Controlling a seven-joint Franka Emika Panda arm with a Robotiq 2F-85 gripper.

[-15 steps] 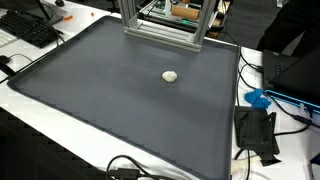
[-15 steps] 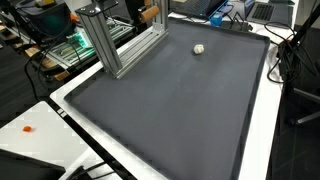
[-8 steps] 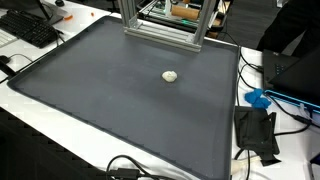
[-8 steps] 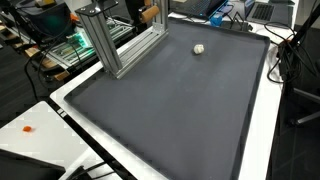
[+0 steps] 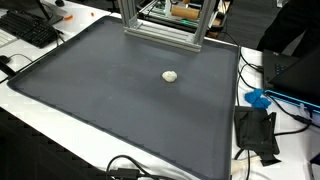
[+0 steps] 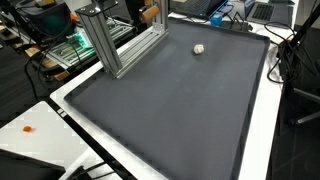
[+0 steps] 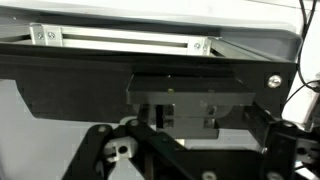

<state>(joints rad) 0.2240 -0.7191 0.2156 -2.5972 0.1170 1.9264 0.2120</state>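
A small whitish round object (image 5: 170, 75) lies alone on the large dark mat (image 5: 110, 95); it also shows in the other exterior view (image 6: 199, 49) on the mat (image 6: 180, 110). The arm and gripper do not show in either exterior view. In the wrist view my gripper (image 7: 185, 160) shows only as dark finger links at the lower left and lower right, spread apart with nothing between them. It faces an aluminium frame rail (image 7: 120, 38) and a dark block (image 7: 190, 95) below it. The round object is out of the wrist view.
An aluminium frame stands at the mat's far edge (image 5: 160, 25) (image 6: 115, 45). A keyboard (image 5: 30, 28), a blue item (image 5: 258, 99), a black device (image 5: 257, 133) and cables (image 5: 130, 168) lie on the white table around the mat. A small orange item (image 6: 27, 129) lies on the table.
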